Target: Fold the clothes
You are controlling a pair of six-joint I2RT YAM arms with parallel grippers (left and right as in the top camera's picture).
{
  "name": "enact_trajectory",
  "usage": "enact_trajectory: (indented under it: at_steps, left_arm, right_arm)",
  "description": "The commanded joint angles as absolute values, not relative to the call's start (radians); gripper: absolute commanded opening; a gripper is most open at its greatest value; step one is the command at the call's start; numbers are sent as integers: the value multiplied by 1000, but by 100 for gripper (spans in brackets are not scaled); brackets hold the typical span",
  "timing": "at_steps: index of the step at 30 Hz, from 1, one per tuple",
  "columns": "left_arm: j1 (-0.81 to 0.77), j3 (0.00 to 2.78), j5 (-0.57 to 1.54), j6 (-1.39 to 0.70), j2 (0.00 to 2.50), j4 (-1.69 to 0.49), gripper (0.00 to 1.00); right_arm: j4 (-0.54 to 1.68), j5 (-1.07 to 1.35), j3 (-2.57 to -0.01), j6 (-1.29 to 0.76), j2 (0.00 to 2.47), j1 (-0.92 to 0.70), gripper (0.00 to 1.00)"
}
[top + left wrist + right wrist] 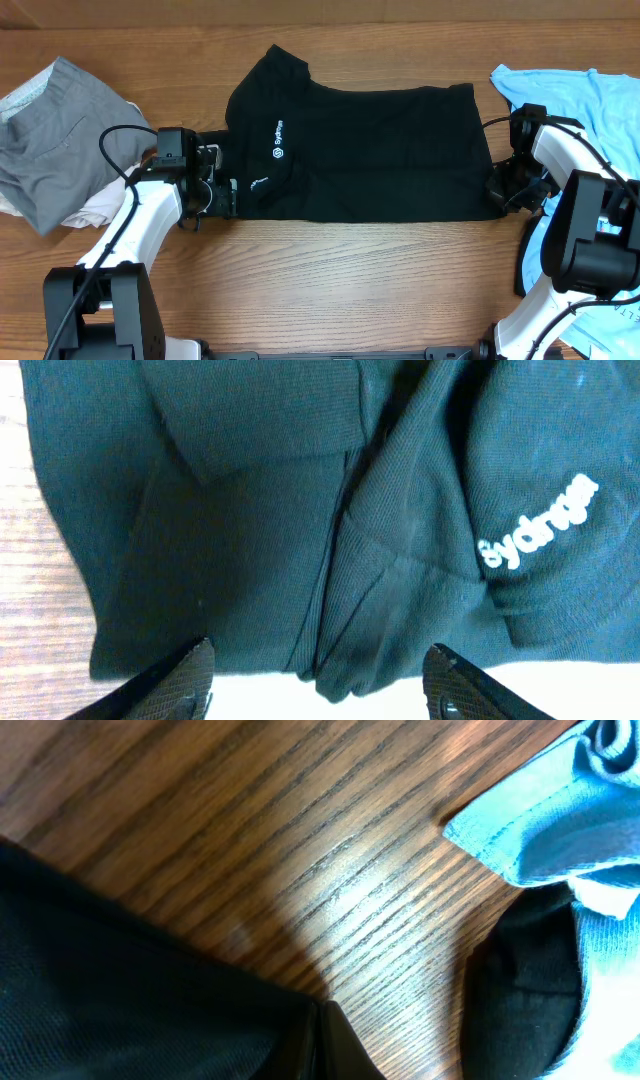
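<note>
Black shirt (360,150) lies flat mid-table (350,280), stretched sideways, collar end toward the left arm and hem end toward the right. It looks part-folded already, with a sleeve tucked over the body, white logo (540,525) facing up.

Left gripper (222,192) sits at the collar-side edge, low over the cloth. In the left wrist view its jaws are spread wide, both fingertips (185,680) clear of the fabric, holding nothing, with a bunched ridge of shirt lined up between them.

Right gripper (497,190) is at the near hem corner. In the right wrist view its jaws are pressed together (320,1045), probably pinching the shirt corner, though dark fingers against dark cloth make the actual grip hard to confirm.

Step in hand: taking hold of both ends of the shirt for the next fold. The right end seems secured, the left not yet.

Next move calls for the left jaws to drop onto that ridge and close on it, catching all layers. Then both arms drag the shirt a little toward the front and let go.

Waiting their turn: the grey garment (50,140) on the left and the light blue garment (590,95) on the right, just beside the right arm.
</note>
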State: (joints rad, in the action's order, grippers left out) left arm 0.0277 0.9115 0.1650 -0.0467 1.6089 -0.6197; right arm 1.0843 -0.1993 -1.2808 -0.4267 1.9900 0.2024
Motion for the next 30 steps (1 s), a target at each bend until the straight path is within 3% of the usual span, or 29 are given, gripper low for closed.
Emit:
enact_trajectory:
  at_steps: [1, 3, 5, 9, 10, 17, 30]
  left_arm:
    - [25, 880, 175, -22, 1615, -586, 49]
    - [25, 861, 152, -22, 1615, -567, 35]
    - [25, 842, 142, -22, 1616, -550, 30]
    - [25, 828, 136, -22, 1616, -549, 6]
    - [25, 828, 125, -25, 1616, -553, 4]
    - [31, 828, -116, -126, 1615, -653, 4]
    - [41, 828, -254, -270, 1518, -810, 4]
  right_arm:
    - [1067, -245, -1258, -442, 2029, 218, 4]
    - [1067, -246, -1258, -442, 2029, 218, 4]
    - [1067, -246, -1258, -442, 2029, 218, 4]
    - [1066, -246, -1258, -442, 2029, 218, 4]
    - [1066, -246, -1258, -442, 2029, 218, 4]
    - [1069, -246, -1258, -442, 2029, 218, 4]
    - [1167, -222, -1258, -447, 1994, 218, 4]
